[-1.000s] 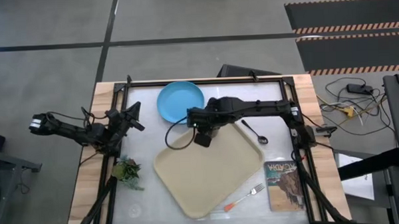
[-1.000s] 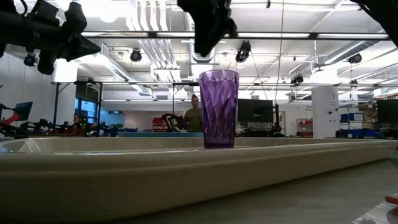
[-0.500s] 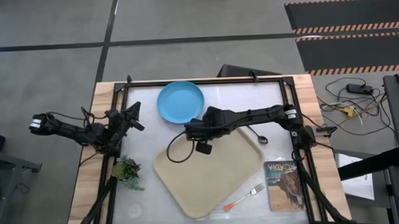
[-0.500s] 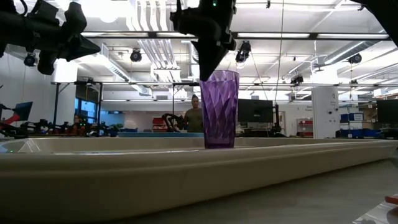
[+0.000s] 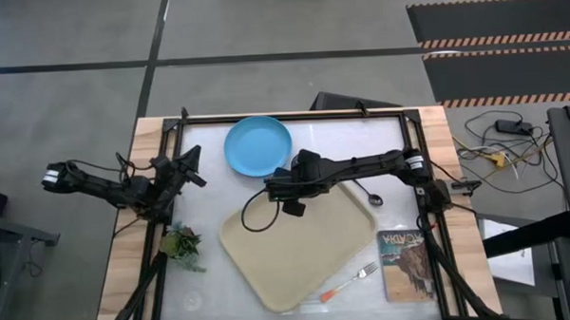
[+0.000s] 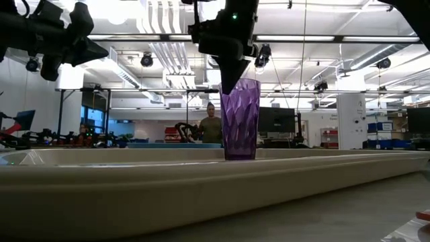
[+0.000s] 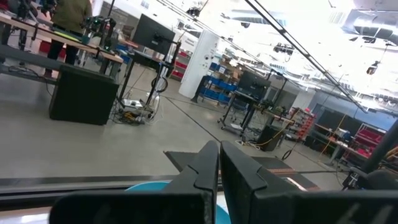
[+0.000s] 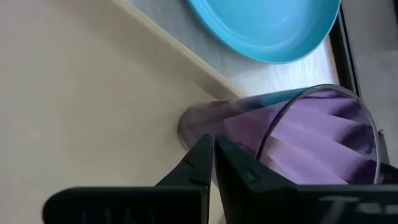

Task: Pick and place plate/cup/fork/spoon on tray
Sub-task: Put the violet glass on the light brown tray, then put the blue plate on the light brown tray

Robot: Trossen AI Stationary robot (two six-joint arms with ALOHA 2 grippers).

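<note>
I've got the right gripper [image 5: 273, 186] stretched out over the far corner of the beige tray [image 5: 307, 254], and in the low view it hangs right at the rim of the purple cup [image 6: 239, 119]. The cup stands upright on the tray floor, close to the tray's far edge. From the right wrist camera the two dark fingers [image 8: 205, 163] lie pressed side by side with hardly a sliver between them, closed on nothing, sitting just against the cup's outer wall [image 8: 298, 143]; I think they brush it, but the angle is too tight for me to be sure.

The light-blue plate [image 5: 258, 146] sits on the white table [image 5: 213, 267] just beyond that tray corner, off the tray. I catch its edge in the right wrist view too [image 8: 273, 28].

The dark spoon [image 5: 360, 189] lies on the table beside the tray's right edge, partly under the right arm. The orange-handled fork [image 5: 350, 282] rests on the table near the tray's near corner, tines toward a printed book [image 5: 406, 263] just beside it.

My left gripper [image 5: 192, 167] waits above the table's left side, well apart from the tray, its fingers [image 7: 205, 171] drawn together and holding nothing. A small green plant sprig [image 5: 182, 246] lies near the left edge.
</note>
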